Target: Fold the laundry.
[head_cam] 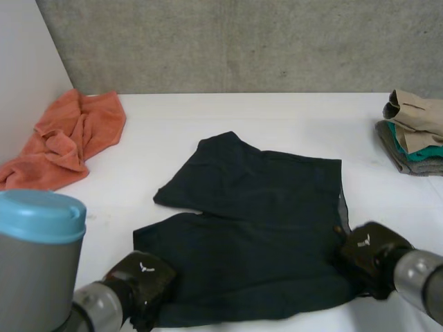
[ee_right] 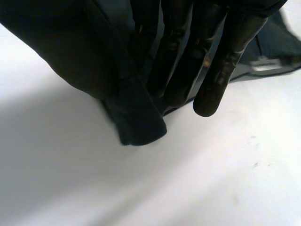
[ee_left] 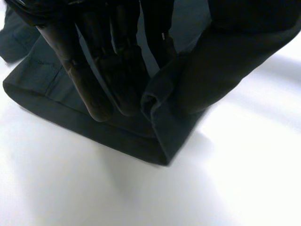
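A pair of dark navy shorts [head_cam: 256,221] lies flat in the middle of the white table [head_cam: 228,124]. My left hand [head_cam: 142,280] sits at the shorts' near left corner. In the left wrist view its fingers [ee_left: 108,80] pinch a fold of the dark cloth [ee_left: 160,108] against the thumb. My right hand [head_cam: 367,252] is at the near right corner of the shorts. In the right wrist view its fingers [ee_right: 207,61] and thumb hold a bunched edge of the cloth [ee_right: 136,117].
An orange towel [head_cam: 66,138] lies crumpled at the far left by the wall. A stack of folded clothes [head_cam: 415,135] stands at the far right edge of the table.
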Robot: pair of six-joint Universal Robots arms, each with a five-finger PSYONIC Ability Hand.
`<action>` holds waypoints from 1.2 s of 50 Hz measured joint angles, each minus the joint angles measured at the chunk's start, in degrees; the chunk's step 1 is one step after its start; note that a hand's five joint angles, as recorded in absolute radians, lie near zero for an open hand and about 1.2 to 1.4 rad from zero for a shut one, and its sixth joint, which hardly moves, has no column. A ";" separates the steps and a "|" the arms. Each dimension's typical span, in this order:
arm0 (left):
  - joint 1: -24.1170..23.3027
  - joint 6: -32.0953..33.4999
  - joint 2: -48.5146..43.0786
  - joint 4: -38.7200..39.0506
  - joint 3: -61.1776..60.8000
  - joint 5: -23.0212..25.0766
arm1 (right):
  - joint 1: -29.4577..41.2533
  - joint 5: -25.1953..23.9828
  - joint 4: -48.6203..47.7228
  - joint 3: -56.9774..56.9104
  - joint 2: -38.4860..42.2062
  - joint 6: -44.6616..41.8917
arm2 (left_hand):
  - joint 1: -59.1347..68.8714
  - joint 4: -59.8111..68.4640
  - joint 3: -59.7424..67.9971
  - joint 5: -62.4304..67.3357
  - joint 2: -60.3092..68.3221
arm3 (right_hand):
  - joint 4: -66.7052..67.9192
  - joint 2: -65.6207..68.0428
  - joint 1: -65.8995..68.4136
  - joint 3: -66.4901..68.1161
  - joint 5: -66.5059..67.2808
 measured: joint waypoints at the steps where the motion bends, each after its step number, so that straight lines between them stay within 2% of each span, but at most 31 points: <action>1: -0.49 1.29 1.23 -1.33 -0.43 -0.06 | -0.25 -0.14 2.87 0.40 -1.61 -1.64 | 0.00 0.00 0.00 0.00 0.00 | 0.00 0.00 0.00 0.00 0.00; 8: -2.36 11.36 7.60 -9.60 -3.20 -0.22 | -3.70 -2.34 14.78 1.50 -9.74 -8.52 | 0.00 0.04 0.10 0.00 0.09 | 0.00 0.00 0.00 0.00 0.00; 12: -2.26 14.13 8.41 -8.68 -2.59 -0.26 | -5.57 -4.16 16.26 1.25 -11.50 -9.60 | 0.00 0.23 0.10 0.00 0.09 | 0.00 0.00 0.00 0.00 0.00; 14: -1.87 14.89 7.48 -4.19 -0.87 -0.31 | -6.31 -5.74 14.98 0.53 -11.28 -9.54 | 0.00 0.24 0.11 0.00 0.09 | 0.00 0.00 0.00 0.00 0.00; 19: -1.31 15.24 2.26 9.14 4.39 -1.04 | -6.30 -7.32 7.86 -2.33 -7.08 -7.19 | 0.00 0.24 0.10 0.00 0.09 | 0.00 0.00 0.00 0.00 0.00; 23: -1.19 15.45 -4.52 19.63 10.50 -2.94 | -5.64 -6.11 1.01 -5.89 -2.06 -3.10 | 0.00 0.24 0.11 0.00 0.09 | 0.00 0.00 0.00 0.00 0.00; 26: -1.20 15.64 -6.89 22.35 12.71 -3.62 | -5.35 -5.45 -1.14 -7.10 -0.54 -1.81 | 0.00 0.24 0.11 0.00 0.10 | 0.00 0.00 0.00 0.00 0.00; 27: -1.20 16.26 -11.27 26.53 17.02 -4.75 | -4.68 -4.05 -5.02 -9.21 2.00 0.11 | 0.00 0.25 0.13 0.00 0.13 | 0.00 0.00 0.00 0.00 0.00; 29: -1.20 16.26 -11.27 26.53 17.02 -4.75 | -4.68 -4.05 -5.02 -9.21 2.00 0.11 | 0.00 0.25 0.13 0.00 0.13 | 0.00 0.00 0.00 0.00 0.00; 30: -1.20 18.31 -19.91 32.71 25.72 -6.21 | -2.94 -1.01 -13.13 -13.21 6.71 2.77 | 0.00 0.25 0.13 0.00 0.13 | 0.00 0.00 0.00 0.00 0.00; 34: -0.83 22.36 -29.58 38.26 35.74 -6.52 | -0.71 2.45 -23.14 -16.67 12.29 3.53 | 0.00 0.26 0.20 0.00 0.17 | 0.01 0.00 0.00 0.00 0.00; 36: -0.73 23.21 -31.39 39.25 37.60 -6.49 | -0.31 3.15 -25.21 -17.26 13.52 3.50 | 0.00 0.27 0.28 0.00 0.19 | 0.01 0.00 0.00 0.00 0.00; 37: -0.36 25.80 -36.85 42.17 43.10 -6.33 | 0.78 4.96 -31.65 -19.07 17.41 3.27 | 0.00 0.27 0.28 0.00 0.19 | 0.12 0.06 0.00 0.00 0.00; 39: -0.10 27.80 -41.39 44.65 47.69 -6.09 | 1.61 6.32 -37.26 -20.69 21.08 2.83 | 0.00 0.27 0.28 0.00 0.19 | 0.22 0.05 0.00 0.00 0.00; 41: 0.00 28.49 -43.25 45.66 49.52 -5.98 | 1.91 6.79 -39.47 -21.43 22.73 2.57 | 0.00 0.20 0.23 0.00 0.14 | -1.79 -1.74 -1.81 -1.88 -1.74; 42: 0.19 29.70 -47.11 47.95 53.42 -5.86 | 2.49 7.79 -43.95 -23.29 26.48 1.81 | -5.35 -6.96 -6.58 -5.07 -6.92 | -10.74 -11.87 -10.54 -10.76 -10.07; 43: 0.25 30.04 -48.51 48.85 54.89 -5.86 | 2.72 8.28 -45.60 -24.13 28.15 1.42 | -11.53 -12.57 -12.12 -10.40 -12.54 | -25.74 -27.26 -25.37 -26.89 -24.64; 44: 0.26 30.16 -49.07 49.21 55.46 -5.87 | 2.80 8.46 -46.18 -24.46 28.77 1.27 | -16.63 -17.08 -16.54 -14.85 -17.12 | -25.74 -27.26 -25.37 -26.89 -24.64; 45: 0.30 30.49 -50.73 50.40 57.21 -5.91 | 3.07 9.09 -47.82 -25.56 30.65 0.80 | -31.77 -30.12 -29.26 -27.89 -31.34 | -33.66 -34.10 -31.93 -33.59 -32.56; 46: 0.30 30.49 -50.73 50.40 57.21 -5.91 | 3.07 9.09 -47.82 -25.56 30.65 0.80 | -31.77 -30.12 -29.26 -27.89 -31.34 | -33.66 -34.10 -31.93 -33.59 -32.56; 47: 0.22 30.68 -52.26 51.78 58.80 -6.07 | 3.33 10.10 -49.24 -26.77 32.52 0.44 | -50.29 -48.57 -47.43 -46.15 -48.38 | -52.55 -52.32 -44.71 -52.43 -50.93; 48: 0.10 30.65 -52.68 52.45 59.13 -6.17 | 3.42 10.61 -49.66 -27.21 33.10 0.43 | -53.42 -53.75 -52.81 -51.00 -53.58 | -54.44 -54.44 -45.50 -55.24 -52.86; 54: -0.97 29.88 -48.69 53.53 54.25 -6.52 | 3.16 11.61 -48.47 -25.20 29.71 3.02 | -54.20 -56.77 -56.07 -53.35 -56.83 | -54.59 -54.66 -45.51 -55.78 -53.23; 60: -2.27 25.70 -36.97 53.52 39.92 -6.66 | 1.35 8.35 -37.91 -18.38 17.57 11.75 | -54.20 -56.77 -56.07 -53.35 -56.83 | -54.59 -54.65 -45.51 -55.78 -53.23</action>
